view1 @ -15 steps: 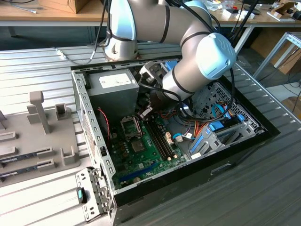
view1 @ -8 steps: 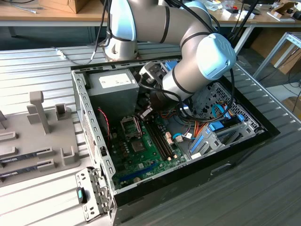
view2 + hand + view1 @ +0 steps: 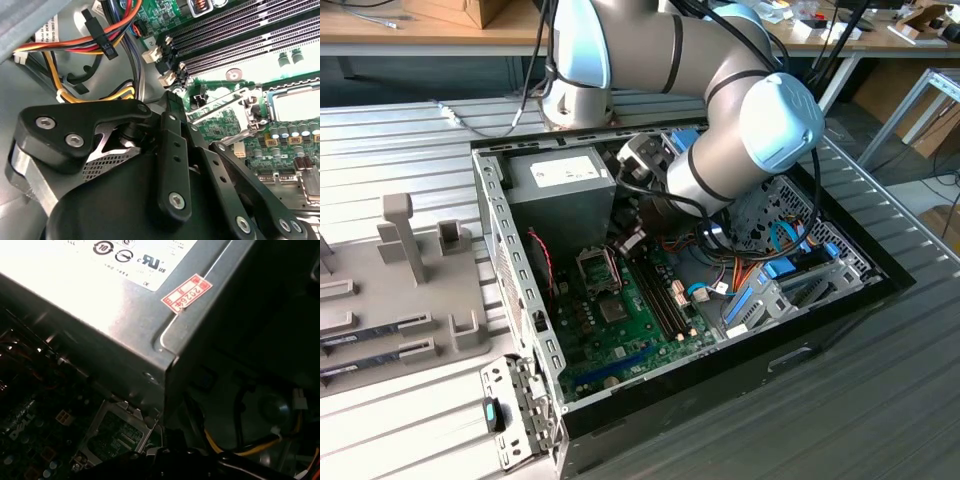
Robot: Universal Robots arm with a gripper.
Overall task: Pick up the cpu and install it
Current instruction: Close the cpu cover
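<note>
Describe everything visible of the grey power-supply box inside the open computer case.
The power-supply box is a grey sheet-metal block with a rounded folded corner. A white printed label covers much of its top, with a small red sticker at the label's edge. It sits level in a corner of the open case, close beside its wall, next to the green motherboard.

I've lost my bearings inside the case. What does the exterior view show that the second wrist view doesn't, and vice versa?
Exterior view: the whole open case, the grey power supply, the arm reaching in, and a slotted tray at the exterior view's left. Second wrist view: the end effector's black linkage close up and the socket's metal frame in detail. Both: the memory slots, the socket and the coloured cables.
</note>
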